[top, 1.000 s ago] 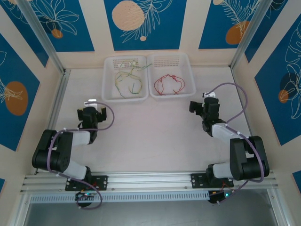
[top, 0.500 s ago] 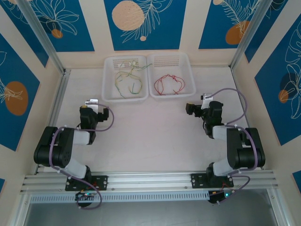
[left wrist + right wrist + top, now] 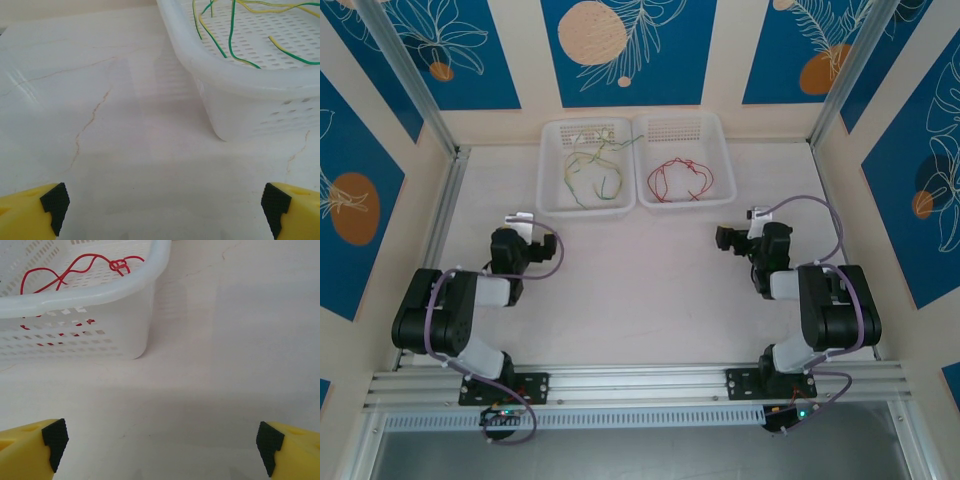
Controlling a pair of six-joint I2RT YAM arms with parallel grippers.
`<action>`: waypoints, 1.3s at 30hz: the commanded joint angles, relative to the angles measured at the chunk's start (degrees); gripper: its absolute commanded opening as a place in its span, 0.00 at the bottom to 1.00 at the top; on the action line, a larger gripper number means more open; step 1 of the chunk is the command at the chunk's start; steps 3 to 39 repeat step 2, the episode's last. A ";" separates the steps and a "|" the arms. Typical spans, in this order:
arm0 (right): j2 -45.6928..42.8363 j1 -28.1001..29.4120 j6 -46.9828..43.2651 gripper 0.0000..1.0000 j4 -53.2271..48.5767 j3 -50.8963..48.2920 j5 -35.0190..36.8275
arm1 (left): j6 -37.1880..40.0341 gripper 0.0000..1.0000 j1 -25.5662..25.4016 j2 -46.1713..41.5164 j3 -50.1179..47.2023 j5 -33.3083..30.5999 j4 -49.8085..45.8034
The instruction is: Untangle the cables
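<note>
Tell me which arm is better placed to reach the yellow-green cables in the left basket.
Left. The left gripper stands open facing the left basket holding the yellow-green cables, nearer than the right gripper, which is open before the right basket with the red cable.

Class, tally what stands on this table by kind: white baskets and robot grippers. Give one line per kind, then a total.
White baskets: 2 (left basket, right basket)
Grippers: 2 (left gripper, right gripper)
Total: 4
</note>
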 commanded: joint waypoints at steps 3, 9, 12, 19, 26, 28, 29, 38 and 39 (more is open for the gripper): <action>-0.05 0.48 -0.49 0.99 2.67 0.92 0.89 | 0.76 1.00 0.81 -0.98 0.12 1.88 1.39; -0.05 0.48 -0.49 0.99 2.67 0.92 0.89 | 0.76 1.00 0.81 -0.98 0.12 1.88 1.39; -0.05 0.48 -0.49 0.99 2.67 0.92 0.89 | 0.76 1.00 0.81 -0.98 0.12 1.88 1.39; -0.05 0.48 -0.49 0.99 2.67 0.92 0.89 | 0.76 1.00 0.81 -0.98 0.12 1.88 1.39; -0.05 0.48 -0.49 0.99 2.67 0.92 0.89 | 0.76 1.00 0.81 -0.98 0.12 1.88 1.39; -0.05 0.48 -0.49 0.99 2.67 0.92 0.89 | 0.76 1.00 0.81 -0.98 0.12 1.88 1.39; -0.05 0.48 -0.49 0.99 2.67 0.92 0.89 | 0.76 1.00 0.81 -0.98 0.12 1.88 1.39; -0.05 0.48 -0.49 0.99 2.67 0.92 0.89 | 0.76 1.00 0.81 -0.98 0.12 1.88 1.39; -0.05 0.48 -0.49 0.99 2.67 0.92 0.89 | 0.76 1.00 0.81 -0.98 0.12 1.88 1.39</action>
